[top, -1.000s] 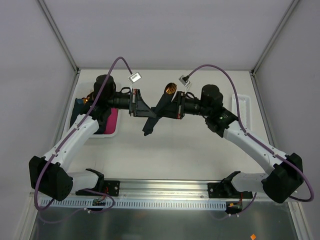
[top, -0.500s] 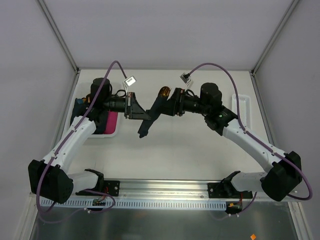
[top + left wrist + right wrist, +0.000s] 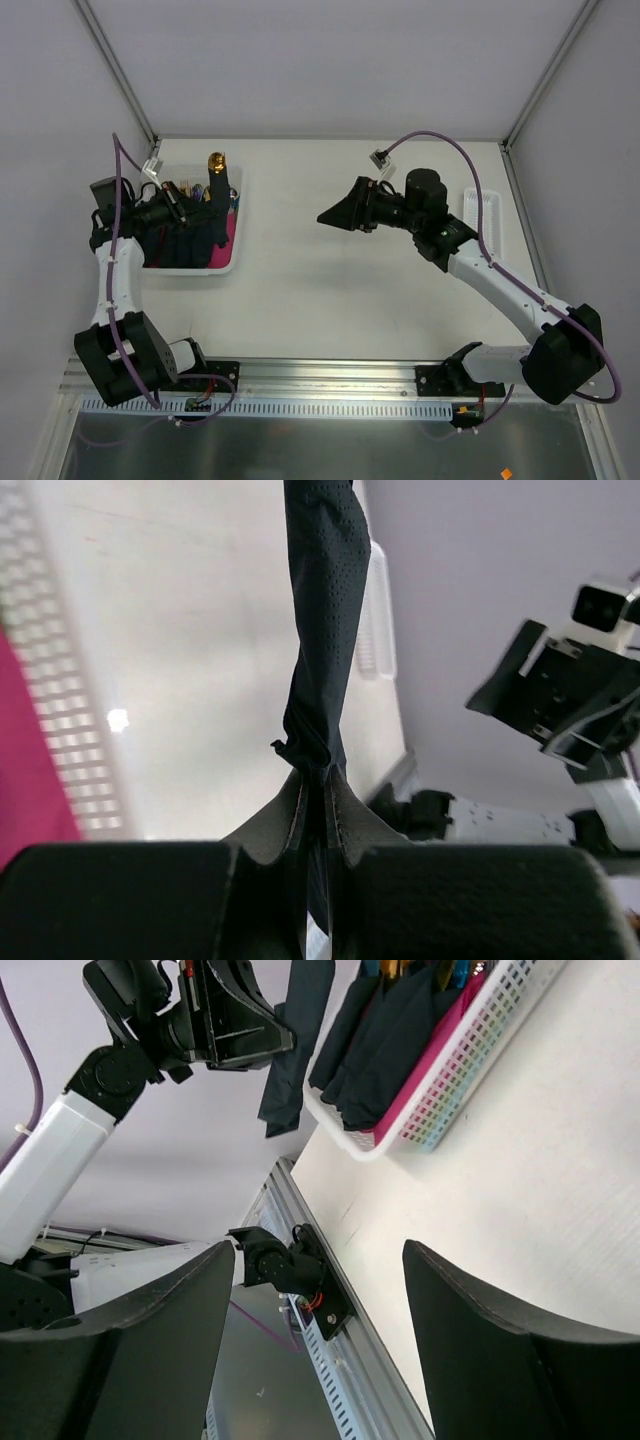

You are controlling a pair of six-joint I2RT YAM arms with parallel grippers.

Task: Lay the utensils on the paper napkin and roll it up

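Note:
The paper napkin is a dark, rolled strip hanging in the air over the white bin. A gold utensil head sticks out of its far end; the rest of the utensils is hidden inside. My left gripper is shut on the roll's middle. In the left wrist view the napkin runs up from the pinched jaws of the left gripper. My right gripper hovers open over the table's middle, holding nothing. In the right wrist view its fingers stand wide apart, with the napkin far off.
The bin holds folded dark napkins, a pink napkin and coloured cutlery. A white slotted tray lies at the table's right edge. Grey walls close in the back and both sides.
My right gripper opened and let go of the roll. My left arm swung left, carrying the roll from the table's middle to above the bin.

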